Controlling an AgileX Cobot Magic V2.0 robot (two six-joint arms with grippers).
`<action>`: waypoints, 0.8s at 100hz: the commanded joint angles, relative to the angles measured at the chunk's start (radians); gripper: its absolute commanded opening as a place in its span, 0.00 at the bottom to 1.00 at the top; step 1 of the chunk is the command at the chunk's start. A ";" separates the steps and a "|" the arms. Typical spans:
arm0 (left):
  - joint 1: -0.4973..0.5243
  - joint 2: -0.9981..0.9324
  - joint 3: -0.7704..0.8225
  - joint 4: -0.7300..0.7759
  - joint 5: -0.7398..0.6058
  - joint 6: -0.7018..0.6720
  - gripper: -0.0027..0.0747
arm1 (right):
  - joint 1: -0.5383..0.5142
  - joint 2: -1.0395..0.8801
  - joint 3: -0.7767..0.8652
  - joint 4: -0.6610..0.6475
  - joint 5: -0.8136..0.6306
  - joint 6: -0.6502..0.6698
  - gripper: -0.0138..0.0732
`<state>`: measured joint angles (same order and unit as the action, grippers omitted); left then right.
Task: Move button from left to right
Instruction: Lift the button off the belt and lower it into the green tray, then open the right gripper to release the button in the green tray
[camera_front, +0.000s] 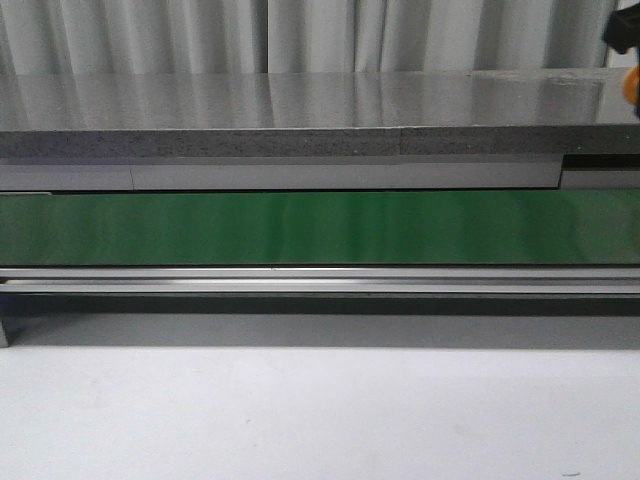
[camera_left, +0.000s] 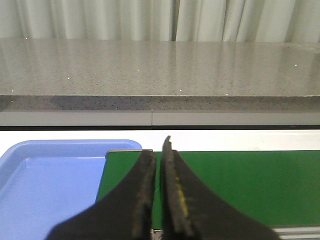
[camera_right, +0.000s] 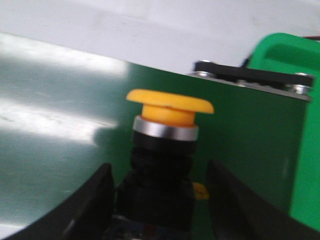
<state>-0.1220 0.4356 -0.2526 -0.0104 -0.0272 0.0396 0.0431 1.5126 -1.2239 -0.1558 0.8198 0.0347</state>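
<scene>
The left gripper (camera_left: 159, 187) is seen in the left wrist view with its two black fingers (camera_left: 145, 195) pressed almost together, only a thin slit being left between them and nothing being held. It is poised above the near edge of the green conveyor belt (camera_left: 240, 185), with a blue tray (camera_left: 50, 190) just beside the belt's end and a grey speckled countertop (camera_left: 160, 70) beyond. In the front view the green conveyor belt (camera_front: 320, 227) is shown running across the full width, bordered by a metal rail (camera_front: 320, 280) on the near side; neither gripper can be clearly identified there. In the right wrist view the right gripper (camera_right: 159, 200) is seen with its jaws closed on the button, one dark finger (camera_right: 95, 200) on each side of it. The button is shown upright above the green belt, between the fingers: a round orange-yellow mushroom cap, a silver collar beneath it, and a black ribbed body below. A green tray (camera_right: 290, 65) is visible at the belt's end.
</scene>
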 joint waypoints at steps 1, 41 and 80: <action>-0.006 0.006 -0.029 -0.001 -0.081 -0.002 0.04 | -0.084 -0.044 -0.032 -0.053 -0.043 -0.010 0.25; -0.006 0.006 -0.029 -0.001 -0.081 -0.002 0.04 | -0.390 0.033 -0.032 -0.068 -0.176 -0.010 0.25; -0.006 0.006 -0.029 -0.001 -0.081 -0.002 0.04 | -0.445 0.255 -0.034 -0.048 -0.198 -0.010 0.25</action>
<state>-0.1220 0.4356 -0.2526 -0.0104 -0.0272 0.0396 -0.3970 1.7810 -1.2239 -0.1987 0.6611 0.0347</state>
